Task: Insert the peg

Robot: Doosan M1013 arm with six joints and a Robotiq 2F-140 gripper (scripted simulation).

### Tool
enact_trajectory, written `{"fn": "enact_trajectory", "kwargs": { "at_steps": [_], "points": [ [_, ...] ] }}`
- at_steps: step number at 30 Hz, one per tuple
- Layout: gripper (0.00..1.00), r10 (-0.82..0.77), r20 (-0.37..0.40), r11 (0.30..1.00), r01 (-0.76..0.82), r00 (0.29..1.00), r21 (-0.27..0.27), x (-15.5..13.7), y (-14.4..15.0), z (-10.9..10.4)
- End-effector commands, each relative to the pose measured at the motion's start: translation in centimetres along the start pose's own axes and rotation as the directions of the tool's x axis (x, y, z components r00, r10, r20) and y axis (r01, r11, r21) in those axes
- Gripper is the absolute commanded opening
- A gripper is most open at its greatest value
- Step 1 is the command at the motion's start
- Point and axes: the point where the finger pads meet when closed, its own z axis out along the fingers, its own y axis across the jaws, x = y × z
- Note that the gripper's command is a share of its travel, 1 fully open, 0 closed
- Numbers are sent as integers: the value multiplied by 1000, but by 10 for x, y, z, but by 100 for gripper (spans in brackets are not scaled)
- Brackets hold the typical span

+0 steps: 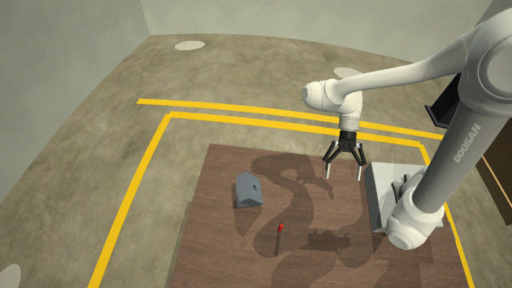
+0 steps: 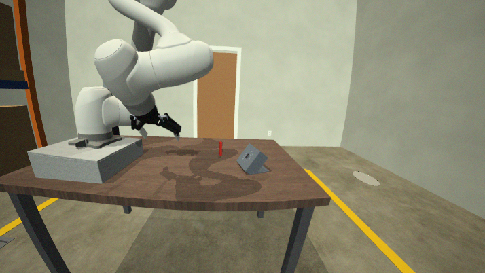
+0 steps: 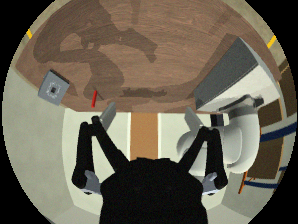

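The small red cylindrical peg (image 1: pixel 280 227) stands upright on the dark wood-grain table (image 1: pixel 222 258), free of any contact and well apart from the arm. An upright peg offers its shank to a side grasp, which probably suits the descent of a two-finger tool.

The grey wedge-shaped block with the sloped panel (image 1: pixel 249 188) rests near the peg on the same table. Its small dark hole (image 1: pixel 254 186) sits in the inclined face, which in the exterior view tilts toward the arm's side of the table. The peg axis will therefore most likely need tilting to match the slope before insertion.

The black two-finger claw (image 1: pixel 342 175) hangs above the table, beside the light grey pedestal block (image 1: pixel 373 200) that carries the white arm (image 1: pixel 394 73). Its fingers are spread to their full width and hold nothing. In the exterior view the claw points obliquely downward, and it stands well apart from the peg.

Judged from this layout, the task has not yet started: the approach to the peg is the step in hand.
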Motion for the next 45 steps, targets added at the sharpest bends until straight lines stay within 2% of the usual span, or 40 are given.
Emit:
{"fn": "enact_trajectory", "kwargs": {
  "at_steps": [1,19,26,32,34,39,45],
  "points": [
    [100,0,0,1000,0,1000,0,0,0,0],
    [100,-14,-6,1000,14,1000,-9,-1,-2,2],
    [100,-163,-65,982,156,985,-103,-4,-17,17],
    [100,-311,-112,938,286,944,-194,-3,-33,30],
    [100,-311,-112,938,286,944,-194,-3,-33,30],
    [100,-436,-141,880,389,889,-272,-3,-48,38],
    [100,-594,-158,776,509,789,-373,-5,-72,50]
  ]
}}
